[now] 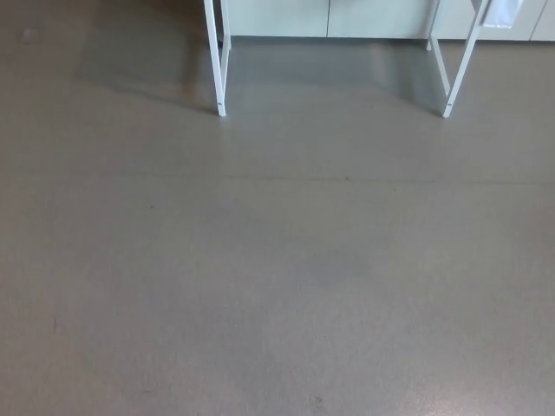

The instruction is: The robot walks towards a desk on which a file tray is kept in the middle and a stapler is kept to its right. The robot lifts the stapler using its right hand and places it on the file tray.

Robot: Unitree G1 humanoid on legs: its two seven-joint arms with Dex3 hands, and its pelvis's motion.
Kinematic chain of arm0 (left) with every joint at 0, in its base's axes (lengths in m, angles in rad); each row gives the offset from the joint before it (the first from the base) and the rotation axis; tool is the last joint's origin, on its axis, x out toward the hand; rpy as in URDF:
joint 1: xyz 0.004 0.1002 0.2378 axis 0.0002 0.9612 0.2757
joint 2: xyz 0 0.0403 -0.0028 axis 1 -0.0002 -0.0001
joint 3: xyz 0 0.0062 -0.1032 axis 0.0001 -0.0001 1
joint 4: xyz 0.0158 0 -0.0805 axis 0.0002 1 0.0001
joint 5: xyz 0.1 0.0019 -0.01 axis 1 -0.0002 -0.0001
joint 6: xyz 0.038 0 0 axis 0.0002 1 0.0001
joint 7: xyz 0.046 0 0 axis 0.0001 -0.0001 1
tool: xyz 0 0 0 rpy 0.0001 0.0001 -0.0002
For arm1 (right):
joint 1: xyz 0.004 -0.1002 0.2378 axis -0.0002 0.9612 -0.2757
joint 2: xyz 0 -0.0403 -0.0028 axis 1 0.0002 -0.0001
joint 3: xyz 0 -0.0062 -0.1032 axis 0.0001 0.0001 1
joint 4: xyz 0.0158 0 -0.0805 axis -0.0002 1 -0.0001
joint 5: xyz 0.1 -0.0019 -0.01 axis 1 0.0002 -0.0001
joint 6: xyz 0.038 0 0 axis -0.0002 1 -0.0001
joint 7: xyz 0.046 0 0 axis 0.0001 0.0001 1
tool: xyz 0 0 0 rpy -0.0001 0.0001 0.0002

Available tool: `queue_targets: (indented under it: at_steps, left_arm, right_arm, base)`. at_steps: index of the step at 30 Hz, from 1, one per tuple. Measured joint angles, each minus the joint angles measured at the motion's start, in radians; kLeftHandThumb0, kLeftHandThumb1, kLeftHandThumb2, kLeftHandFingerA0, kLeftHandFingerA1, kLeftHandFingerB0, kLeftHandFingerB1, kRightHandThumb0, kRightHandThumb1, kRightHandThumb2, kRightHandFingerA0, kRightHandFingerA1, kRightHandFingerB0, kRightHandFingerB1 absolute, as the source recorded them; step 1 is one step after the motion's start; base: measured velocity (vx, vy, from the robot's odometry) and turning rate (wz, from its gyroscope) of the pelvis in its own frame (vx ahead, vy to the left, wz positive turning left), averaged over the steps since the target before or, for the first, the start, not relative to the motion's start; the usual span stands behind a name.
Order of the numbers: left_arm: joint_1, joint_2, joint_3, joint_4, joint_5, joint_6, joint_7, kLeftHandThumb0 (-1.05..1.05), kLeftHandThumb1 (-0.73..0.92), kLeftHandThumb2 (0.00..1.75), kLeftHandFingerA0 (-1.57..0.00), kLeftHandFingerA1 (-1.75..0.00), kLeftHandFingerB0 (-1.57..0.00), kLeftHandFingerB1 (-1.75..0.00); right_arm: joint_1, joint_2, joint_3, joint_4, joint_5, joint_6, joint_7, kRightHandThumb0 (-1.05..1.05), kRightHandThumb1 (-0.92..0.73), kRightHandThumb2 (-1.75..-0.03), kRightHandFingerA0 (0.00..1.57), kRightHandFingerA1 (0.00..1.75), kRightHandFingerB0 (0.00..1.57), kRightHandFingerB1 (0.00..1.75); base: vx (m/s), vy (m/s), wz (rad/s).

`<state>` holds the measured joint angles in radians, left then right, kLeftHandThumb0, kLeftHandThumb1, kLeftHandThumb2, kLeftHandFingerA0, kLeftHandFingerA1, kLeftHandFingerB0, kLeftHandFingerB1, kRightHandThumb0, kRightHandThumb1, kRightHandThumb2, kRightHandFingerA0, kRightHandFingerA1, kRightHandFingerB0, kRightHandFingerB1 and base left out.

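an office-like room, we think
we see a smooth grey floor [277,286], thin white desk legs [220,104] and pale cabinet fronts [329,17] behind them.

Floor [277,286] fills nearly the whole view, front to back. At the far end 2 supports stand on it: left desk leg [218,65] left of centre, right desk leg [458,69] toward the right, well apart. Cabinet fronts [329,17] run behind & between them. Floor seam [347,181] crosses left-right, in front of both legs.
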<state>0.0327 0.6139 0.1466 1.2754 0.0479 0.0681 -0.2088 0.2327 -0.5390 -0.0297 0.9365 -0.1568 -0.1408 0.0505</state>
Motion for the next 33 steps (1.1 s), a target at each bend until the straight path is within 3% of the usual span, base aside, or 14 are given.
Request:
queue_targets:
  at_steps: [1,2,4,5,7,8,12,14,15,19,20,29,30,33]
  left_arm:
    - [-0.001,0.0,0.003,0.003,0.0,0.0,-0.004,-0.79,0.24,1.31,-0.37,-0.97,-0.35,-0.91]
    - [-0.001,0.0,0.009,0.005,-0.002,0.0,-0.007,-0.8,0.26,1.3,-0.37,-0.96,-0.35,-0.9]
    - [-0.001,0.0,0.019,0.007,-0.005,-0.001,-0.016,-0.79,0.26,1.3,-0.41,-0.97,-0.39,-0.91]
    - [-0.001,0.0,0.019,0.008,-0.006,-0.002,-0.018,-0.81,0.27,1.28,-0.41,-0.96,-0.4,-0.9]
    - [-0.002,0.0,0.018,0.01,-0.005,-0.004,-0.02,-0.8,0.27,1.29,-0.4,-0.97,-0.4,-0.91]
    - [-0.002,0.0,0.018,0.01,-0.005,-0.005,-0.021,-0.78,0.26,1.32,-0.41,-0.98,-0.4,-0.92]
    - [-0.003,0.0,0.017,0.012,-0.004,-0.009,-0.028,-0.78,0.24,1.35,-0.42,-1.13,-0.42,-1.02]
    - [-0.003,0.0,0.004,0.012,0.002,-0.013,-0.029,-0.77,0.27,1.25,-0.37,-0.92,-0.34,-0.85]
    - [-0.004,0.0,0.009,0.012,0.001,-0.014,-0.03,-0.78,0.27,1.25,-0.38,-0.92,-0.34,-0.85]
    - [-0.006,-0.001,0.018,0.014,0.001,-0.015,-0.031,-0.78,0.27,1.3,-0.36,-0.96,-0.38,-0.9]
    - [-0.006,-0.001,0.02,0.015,0.001,-0.015,-0.032,-0.79,0.26,1.3,-0.36,-0.97,-0.39,-0.92]
    - [-0.008,-0.001,0.018,0.015,0.006,-0.026,-0.037,-0.8,0.29,1.28,-0.38,-0.96,-0.38,-0.9]
    - [-0.007,-0.001,0.02,0.015,0.006,-0.026,-0.037,-0.81,0.29,1.27,-0.39,-0.94,-0.38,-0.88]
    - [-0.007,-0.001,0.014,0.016,0.009,-0.026,-0.036,-0.8,0.28,1.28,-0.42,-0.96,-0.4,-0.89]
  right_arm:
    - [0.004,0.0,-0.006,-0.005,0.003,-0.007,0.003,-0.75,-0.55,-0.95,0.01,0.19,0.03,0.25]
    - [0.005,0.0,-0.01,-0.006,0.006,-0.012,0.006,-0.76,-0.72,-0.62,0.0,0.26,0.05,0.25]
    - [0.004,0.0,-0.013,-0.002,0.007,-0.021,0.012,-0.77,-0.56,-0.95,0.03,0.17,0.09,0.27]
    - [0.004,0.0,-0.012,-0.002,0.006,-0.024,0.012,-0.75,-0.71,-0.62,0.0,0.28,0.08,0.25]
    - [0.006,0.0,-0.012,-0.005,0.004,-0.029,0.011,-0.75,-0.68,-0.61,0.02,0.28,0.09,0.25]
    - [0.007,0.0,-0.013,-0.006,0.004,-0.031,0.011,-0.8,-0.57,-0.95,0.04,0.17,0.1,0.26]
    - [0.004,-0.001,-0.014,-0.005,0.002,-0.037,0.01,-0.75,-0.55,-0.95,0.01,0.2,0.03,0.28]
    - [0.002,-0.001,-0.015,-0.002,0.001,-0.043,0.01,-0.76,-0.56,-0.96,0.03,0.22,0.03,0.26]
    - [0.002,-0.001,-0.015,-0.004,0.001,-0.044,0.01,-0.77,-0.72,-0.61,0.02,0.28,0.09,0.26]
    - [-0.003,-0.001,-0.018,-0.004,0.001,-0.046,0.01,-0.76,-0.64,-0.65,0.05,0.26,0.09,0.24]
    - [-0.006,-0.001,-0.019,-0.004,0.002,-0.046,0.01,-0.76,-0.56,-0.92,0.06,0.22,0.08,0.27]
    - [-0.018,-0.002,-0.03,0.014,0.01,-0.053,0.02,-0.74,-0.55,-0.96,0.0,0.21,0.01,0.27]
    - [-0.014,-0.002,-0.032,0.009,0.011,-0.054,0.023,-0.8,-0.66,-0.66,0.04,0.25,0.08,0.24]
    - [-0.007,-0.004,-0.023,-0.009,0.005,-0.052,0.024,-0.71,-0.7,-0.61,0.02,0.29,0.07,0.25]
  base:
    - [0.0,0.0,0.0]
    - [0.0,0.0,0.0]
    - [0.0,0.0,0.0]
    - [0.0,0.0,0.0]
    - [0.0,0.0,0.0]
    - [0.0,0.0,0.0]
    - [0.0,0.0,0.0]
    - [0.0,0.0,0.0]
    - [0.0,0.0,0.0]
    - [0.0,0.0,0.0]
    - [0.0,0.0,0.0]
    - [0.0,0.0,0.0]
    - [0.0,0.0,0.0]
    - [0.0,0.0,0.0]
